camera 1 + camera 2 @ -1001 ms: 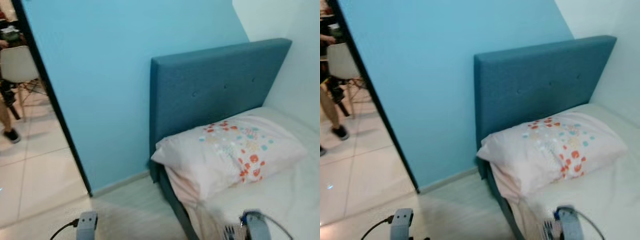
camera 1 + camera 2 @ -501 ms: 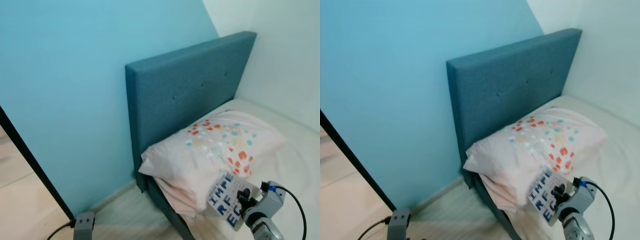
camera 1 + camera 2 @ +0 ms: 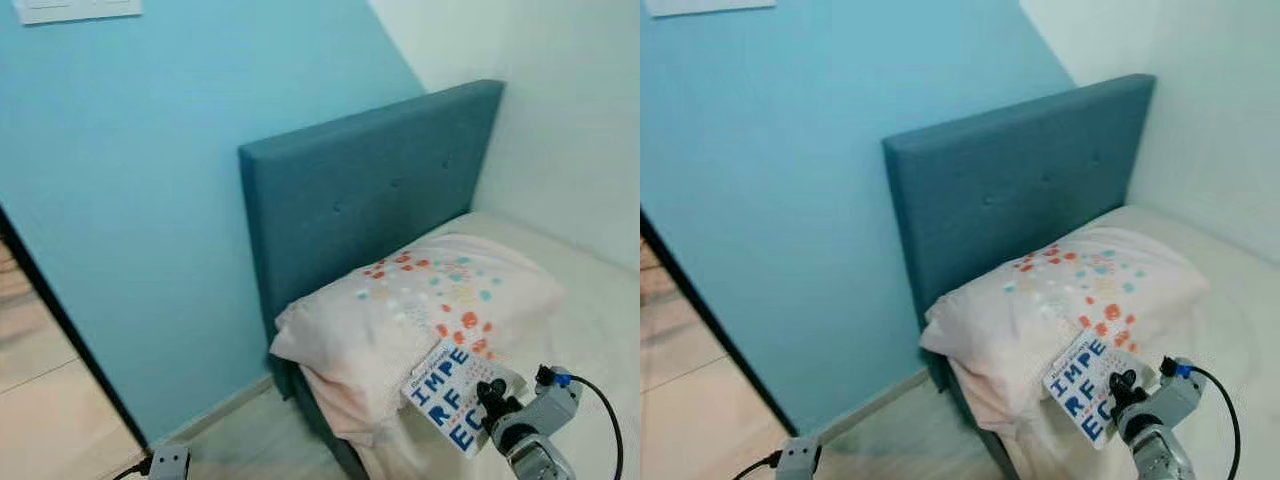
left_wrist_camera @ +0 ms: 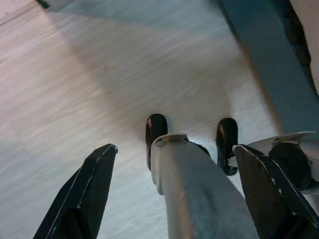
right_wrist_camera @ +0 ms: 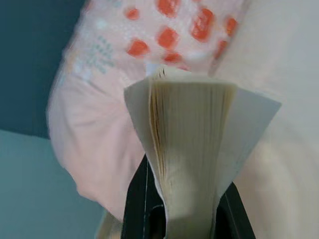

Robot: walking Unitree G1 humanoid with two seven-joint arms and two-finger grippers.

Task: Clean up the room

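Since earlier frame, camera swung right, doorway left view; book (image 3: 455, 396) rose into sight. Book clamped in right pincer (image 5: 174, 204), spine down, pages fanned up, just before pillow (image 3: 420, 310) on bed (image 3: 1230, 300). Left pincer (image 4: 174, 199) idle, spread wide over floor.

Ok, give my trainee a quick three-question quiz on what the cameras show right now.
1. True or false: the right gripper has its jaws shut on the white paperback book with blue letters.
2. Which is nearest that book? A) the pink pillow with red and teal dots B) the teal padded headboard C) the white switch plate
3. Fill in: the left gripper hangs over the pale wooden ____.

Key: 1 true; 2 A; 3 floor.
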